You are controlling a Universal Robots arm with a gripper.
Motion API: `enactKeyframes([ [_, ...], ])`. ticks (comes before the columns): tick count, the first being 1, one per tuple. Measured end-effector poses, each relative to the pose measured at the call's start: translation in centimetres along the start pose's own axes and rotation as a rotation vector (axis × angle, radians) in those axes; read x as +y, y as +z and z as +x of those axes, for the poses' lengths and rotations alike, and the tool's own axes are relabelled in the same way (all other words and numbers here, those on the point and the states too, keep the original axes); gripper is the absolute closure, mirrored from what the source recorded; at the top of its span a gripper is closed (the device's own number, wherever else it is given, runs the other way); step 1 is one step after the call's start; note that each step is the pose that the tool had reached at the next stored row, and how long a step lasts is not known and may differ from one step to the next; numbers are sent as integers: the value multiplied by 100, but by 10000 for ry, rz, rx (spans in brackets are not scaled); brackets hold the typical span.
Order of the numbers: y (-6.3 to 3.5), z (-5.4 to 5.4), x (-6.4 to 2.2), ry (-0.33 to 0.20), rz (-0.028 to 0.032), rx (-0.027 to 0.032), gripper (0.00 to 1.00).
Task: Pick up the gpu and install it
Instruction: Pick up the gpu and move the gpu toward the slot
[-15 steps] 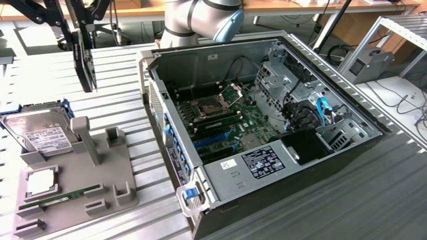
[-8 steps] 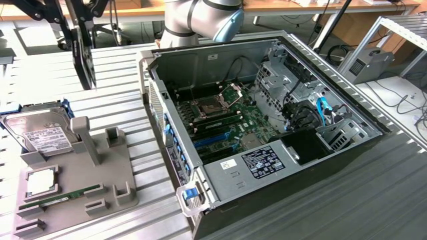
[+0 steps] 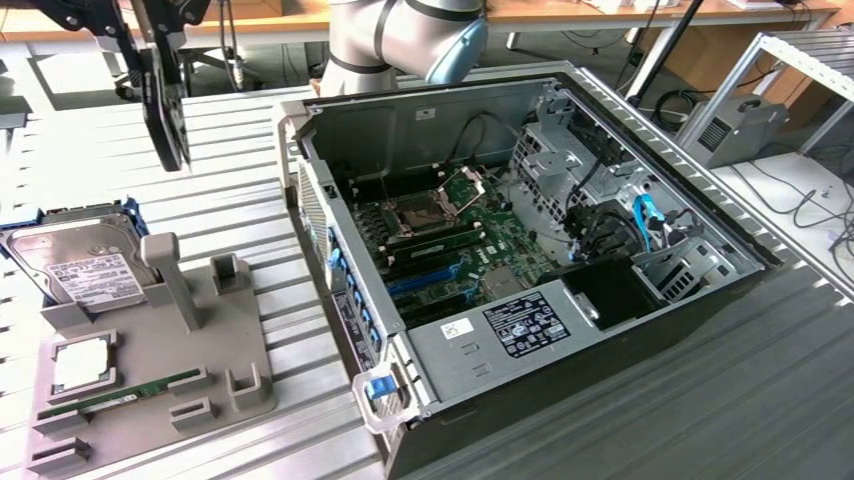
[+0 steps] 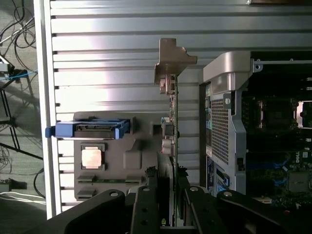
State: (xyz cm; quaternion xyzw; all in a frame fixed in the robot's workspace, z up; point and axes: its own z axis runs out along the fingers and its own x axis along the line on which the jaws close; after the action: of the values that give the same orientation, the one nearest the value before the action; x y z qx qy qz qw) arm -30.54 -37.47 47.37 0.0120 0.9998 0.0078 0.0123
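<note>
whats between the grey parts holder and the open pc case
Between holder and pc case: bare slatted table in the exterior view. In the wrist view the gpu held by the gripper shows between them.

We can read no text for certain in either view but "DELL" on the board inside the computer case. The white label on the hard drive, and the black label and white sticker inside the computer case, carry print too fine to make out. The gpu, seen edge-on, shows no legible marking.
</note>
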Motion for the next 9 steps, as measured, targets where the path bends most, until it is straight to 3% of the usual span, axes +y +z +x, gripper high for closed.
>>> enactKeyframes([
  [9, -43, 0, 33, 0, 0, 0, 74],
])
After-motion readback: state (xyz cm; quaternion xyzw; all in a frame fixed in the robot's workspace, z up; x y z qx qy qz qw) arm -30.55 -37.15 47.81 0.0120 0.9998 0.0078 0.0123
